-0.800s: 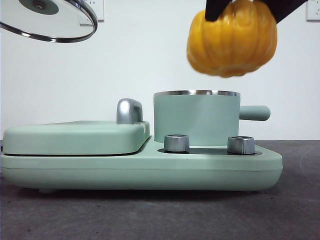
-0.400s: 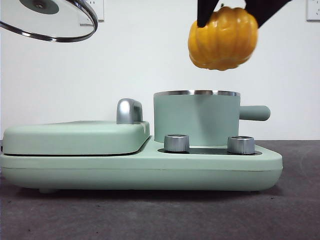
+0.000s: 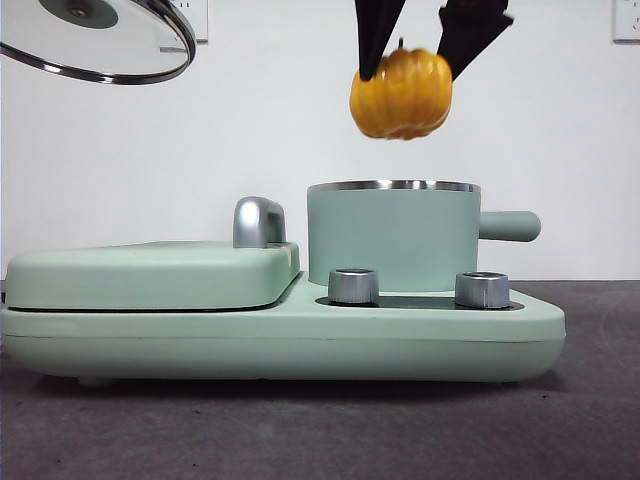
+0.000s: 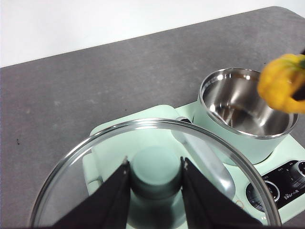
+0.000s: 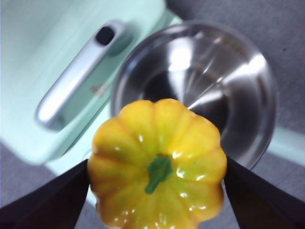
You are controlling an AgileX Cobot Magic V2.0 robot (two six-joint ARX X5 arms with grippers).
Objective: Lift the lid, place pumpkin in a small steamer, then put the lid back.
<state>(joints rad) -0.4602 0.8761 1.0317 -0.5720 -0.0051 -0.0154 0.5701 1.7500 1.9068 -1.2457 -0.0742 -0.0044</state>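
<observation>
Front: I see my right gripper (image 3: 408,45) clamped on the pumpkin (image 3: 401,93), above the small steamer (image 3: 392,235); stem up, axis vertical.
Left wrist: left gripper (image 4: 155,179) pinches the lid (image 4: 157,157) knob, held aside.
Right wrist: I'd centre over the bowl, lower, then release.

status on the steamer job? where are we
Done: the lid is off, held up by its knob in the left tool, off to the side of the open small steamer. In hand: the right tool holds the pumpkin in the air above the pot. Left: set the pumpkin in, then put the lid back.
</observation>
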